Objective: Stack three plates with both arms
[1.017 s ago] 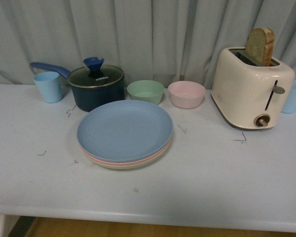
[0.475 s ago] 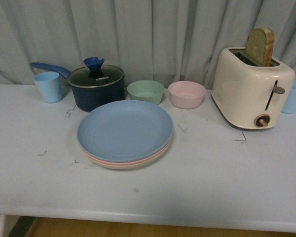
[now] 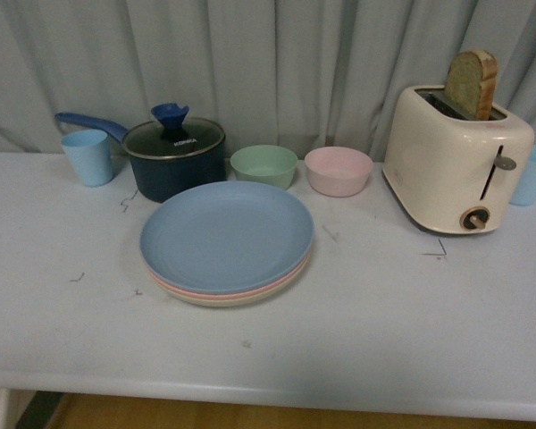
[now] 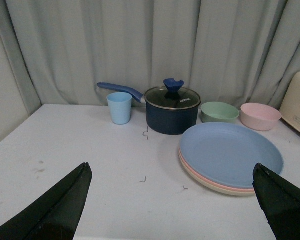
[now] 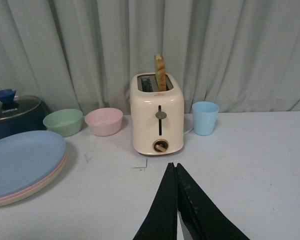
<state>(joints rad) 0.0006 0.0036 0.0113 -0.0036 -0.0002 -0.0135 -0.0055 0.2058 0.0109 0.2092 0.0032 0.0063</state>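
Nothing has moved: I see 3 plates (image 3: 225, 243) stacked on the desk (image 3: 384, 313), blue on top. Left end effector (image 4: 170, 200) spread wide, empty; right end effector (image 5: 176, 172) closed, empty.

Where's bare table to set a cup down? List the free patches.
Free: the front strip of the table before the plates; the left front below the cup; the gap between plates and toaster. Crowded: the back row, pot through bowls.
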